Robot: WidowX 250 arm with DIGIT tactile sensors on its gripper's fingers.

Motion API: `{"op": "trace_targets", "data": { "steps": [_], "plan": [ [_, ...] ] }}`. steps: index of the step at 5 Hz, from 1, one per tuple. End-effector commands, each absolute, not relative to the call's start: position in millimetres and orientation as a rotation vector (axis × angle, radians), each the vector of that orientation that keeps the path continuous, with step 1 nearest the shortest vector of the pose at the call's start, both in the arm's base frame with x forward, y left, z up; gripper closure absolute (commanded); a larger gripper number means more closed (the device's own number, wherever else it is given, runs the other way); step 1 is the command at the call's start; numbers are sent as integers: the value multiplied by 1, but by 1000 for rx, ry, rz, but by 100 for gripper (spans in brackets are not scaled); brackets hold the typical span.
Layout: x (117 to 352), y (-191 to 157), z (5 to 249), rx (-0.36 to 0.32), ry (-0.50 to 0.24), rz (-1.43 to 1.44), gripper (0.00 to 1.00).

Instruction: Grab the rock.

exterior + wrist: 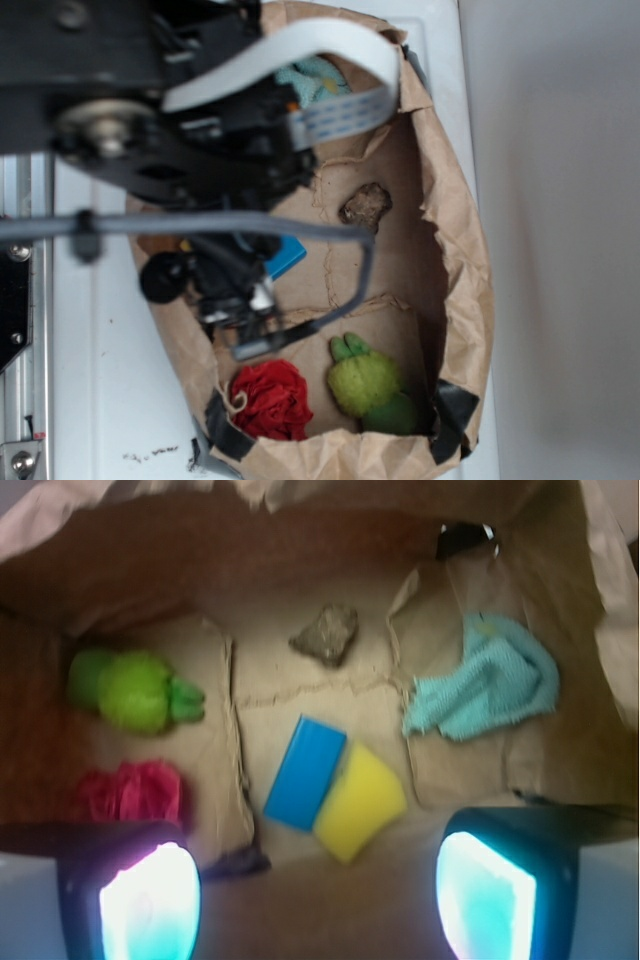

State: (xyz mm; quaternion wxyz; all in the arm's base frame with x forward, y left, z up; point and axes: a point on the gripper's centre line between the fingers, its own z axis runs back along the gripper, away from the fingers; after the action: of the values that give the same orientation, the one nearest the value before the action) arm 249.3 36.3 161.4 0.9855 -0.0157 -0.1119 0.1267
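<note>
One rock (326, 634), one blue block (305, 772).

Arm (150, 100) is black, boxy links, blurry close to exterior camera. Round silver-grey joint hub (105, 130) on the left link. Flat white ribbon cable (300, 50) arcs over the top, striped end at a connector. Thin grey cable (200, 225) runs across, bends down. Black round knob (162, 277) low on wrist. Pincer (318, 895) fingers (150, 905) black-framed with pale glowing pads in wrist view.
</note>
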Motion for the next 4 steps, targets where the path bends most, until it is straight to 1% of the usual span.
{"op": "trace_targets", "data": {
  "steps": [1,2,3,4],
  "plan": [
    [279,46,144,30,-221,287,0],
    [277,44,139,2,-252,245,0],
    [284,40,141,-103,-266,180,0],
    [292,40,142,-90,-276,207,0]
  ]
}}
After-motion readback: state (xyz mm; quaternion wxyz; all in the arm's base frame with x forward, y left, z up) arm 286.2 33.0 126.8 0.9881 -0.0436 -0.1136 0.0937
